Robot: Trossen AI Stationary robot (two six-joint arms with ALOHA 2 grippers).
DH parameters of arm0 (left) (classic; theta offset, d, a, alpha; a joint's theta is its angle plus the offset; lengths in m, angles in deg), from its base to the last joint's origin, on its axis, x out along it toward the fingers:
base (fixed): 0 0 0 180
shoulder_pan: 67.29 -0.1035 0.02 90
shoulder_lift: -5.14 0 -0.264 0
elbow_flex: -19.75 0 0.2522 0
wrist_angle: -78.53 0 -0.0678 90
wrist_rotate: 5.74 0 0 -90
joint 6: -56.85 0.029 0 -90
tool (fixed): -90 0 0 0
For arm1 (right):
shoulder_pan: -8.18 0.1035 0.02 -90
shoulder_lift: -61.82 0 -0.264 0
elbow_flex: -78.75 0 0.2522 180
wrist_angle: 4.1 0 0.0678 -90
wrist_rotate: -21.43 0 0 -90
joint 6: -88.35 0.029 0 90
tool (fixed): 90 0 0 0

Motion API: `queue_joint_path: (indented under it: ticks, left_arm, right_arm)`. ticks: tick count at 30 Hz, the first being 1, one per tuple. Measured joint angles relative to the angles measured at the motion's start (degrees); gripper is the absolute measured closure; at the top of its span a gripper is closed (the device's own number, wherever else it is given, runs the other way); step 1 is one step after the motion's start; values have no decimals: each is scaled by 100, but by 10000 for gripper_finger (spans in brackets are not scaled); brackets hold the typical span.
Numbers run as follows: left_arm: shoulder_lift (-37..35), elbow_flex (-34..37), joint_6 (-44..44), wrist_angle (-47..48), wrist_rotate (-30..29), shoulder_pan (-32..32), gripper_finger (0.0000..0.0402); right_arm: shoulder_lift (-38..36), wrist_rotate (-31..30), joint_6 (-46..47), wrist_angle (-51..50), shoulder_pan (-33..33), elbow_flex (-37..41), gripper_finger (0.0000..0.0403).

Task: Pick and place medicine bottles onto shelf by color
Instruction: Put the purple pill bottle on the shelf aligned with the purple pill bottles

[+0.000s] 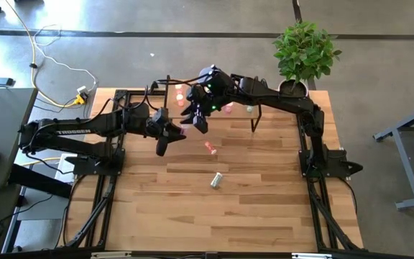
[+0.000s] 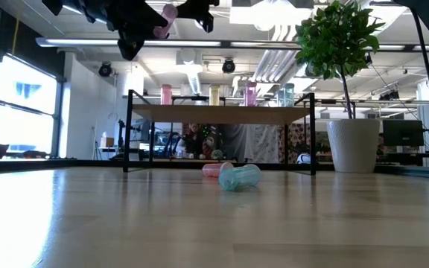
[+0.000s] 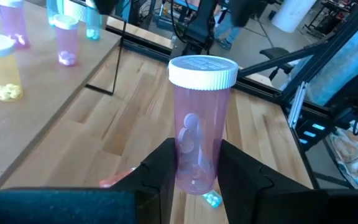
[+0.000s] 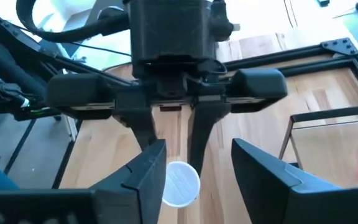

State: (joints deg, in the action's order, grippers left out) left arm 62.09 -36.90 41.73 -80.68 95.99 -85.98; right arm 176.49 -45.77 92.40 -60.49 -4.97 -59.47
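My left gripper [image 3: 197,180] is held high over the table, just in front of the shelf [image 1: 254,115], and is shut on a pink medicine bottle [image 3: 199,124] with a white cap. My right gripper [image 4: 204,180] faces it, open, with a finger on either side of the cap [image 4: 179,183]. On the shelf [image 2: 222,113] stand a pink [image 2: 166,94], a yellow [image 2: 214,94], another pink [image 2: 250,94] and a pale green bottle [image 2: 287,94]. A red bottle [image 1: 210,147] and a pale green one [image 1: 216,180] lie on their sides on the table. My left gripper pinches the pink bottle's base end [image 3: 194,177] between its two fingers, one on each side of the round wall. The bottle runs on along the fingers, cap end away from the gripper, and is lifted well clear of the table. My right gripper has one finger [image 4: 148,177] close against the cap's rim; I cannot tell whether it touches.
A potted plant [image 1: 304,50] stands at the table's far right corner beside the shelf. The near half of the table [image 1: 214,223] is bare wood. The black arm frames [image 1: 99,194] run along both sides.
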Motion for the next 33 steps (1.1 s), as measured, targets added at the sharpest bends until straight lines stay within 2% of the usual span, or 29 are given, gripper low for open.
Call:
queue_joint_path:
  ticks: [5,19,33]
  left_arm:
    - [2,0,36,-4,-52,-12,312]
    - [4,-2,80,-538,-88,-12,312]
    - [4,-2,245,-680,-380,-10,312]
  right_arm:
    - [0,227,2,1,-2,0,209]
    - [2,433,210,-261,2,0,209]
    - [2,435,407,-280,4,0,266]
